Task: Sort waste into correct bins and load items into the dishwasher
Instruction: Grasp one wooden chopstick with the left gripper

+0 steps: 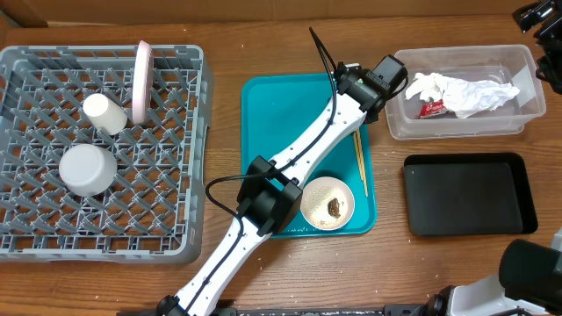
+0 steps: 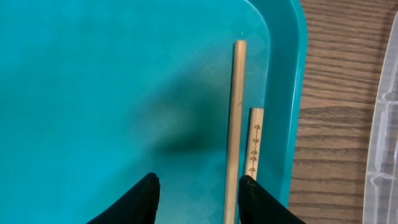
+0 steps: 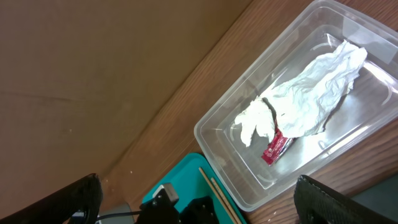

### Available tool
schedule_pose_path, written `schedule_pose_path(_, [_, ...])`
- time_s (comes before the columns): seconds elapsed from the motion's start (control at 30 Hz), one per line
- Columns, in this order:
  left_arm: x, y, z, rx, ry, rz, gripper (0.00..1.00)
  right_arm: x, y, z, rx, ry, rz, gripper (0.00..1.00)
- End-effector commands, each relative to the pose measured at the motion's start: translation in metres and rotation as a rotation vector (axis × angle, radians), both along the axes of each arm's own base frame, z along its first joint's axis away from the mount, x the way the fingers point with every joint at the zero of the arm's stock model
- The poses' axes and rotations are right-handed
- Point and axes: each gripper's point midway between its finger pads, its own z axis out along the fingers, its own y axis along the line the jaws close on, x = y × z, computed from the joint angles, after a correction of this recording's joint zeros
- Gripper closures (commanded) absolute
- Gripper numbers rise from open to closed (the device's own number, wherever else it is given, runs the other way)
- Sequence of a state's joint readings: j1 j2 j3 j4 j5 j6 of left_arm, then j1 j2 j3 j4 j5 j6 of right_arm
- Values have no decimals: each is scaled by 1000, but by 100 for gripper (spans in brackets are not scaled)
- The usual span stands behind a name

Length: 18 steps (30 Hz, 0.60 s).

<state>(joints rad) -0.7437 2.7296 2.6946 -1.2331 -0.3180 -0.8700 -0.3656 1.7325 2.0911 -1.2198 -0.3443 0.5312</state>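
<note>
My left gripper [image 1: 367, 95] is open low over the teal serving tray [image 1: 281, 123], at the top end of the wooden chopsticks [image 1: 360, 162]. In the left wrist view the gripper [image 2: 199, 190] has one chopstick [image 2: 235, 124] between its fingertips, close to the right finger, and the other chopstick [image 2: 254, 140] runs under that finger. A pale bowl [image 1: 327, 202] holding a brown food lump [image 1: 335, 207] sits on the teal tray. The clear tub [image 1: 457, 132] holds crumpled white paper [image 1: 465, 92] and the red wrapper [image 1: 432, 108]. My right gripper [image 3: 199, 193] is open, high above the tub [image 3: 217, 134].
The grey dish rack [image 1: 200, 158] at the left holds a white cup [image 1: 104, 112], an upturned pale bowl [image 1: 88, 168] and the pink plate [image 1: 142, 81] on edge. The black tray [image 1: 465, 197] lies below the clear tub. My left arm crosses the teal tray diagonally.
</note>
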Motion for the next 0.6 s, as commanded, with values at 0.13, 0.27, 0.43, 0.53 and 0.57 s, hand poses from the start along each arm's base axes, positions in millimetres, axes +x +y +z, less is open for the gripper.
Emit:
schedule_pose_path(0.13, [-3, -5, -35, -23, 58, 23, 55, -5, 2, 14, -4, -35, 1, 0])
schedule_pose_path(0.27, [-3, -4, -36, -20, 58, 24, 56, -5, 2, 14, -4, -35, 1, 0])
schedule_pose_path(0.43, [-8, -1, -48, -2, 81, 23, 57, -5, 2, 14, -4, -35, 1, 0])
schedule_pose_path(0.53, [-12, 2, -56, 14, 98, 23, 60, -5, 2, 14, -4, -35, 1, 0])
schedule_pose_path(0.57, [-13, 3, -58, 19, 103, 23, 66, -5, 2, 14, -3, -35, 1, 0])
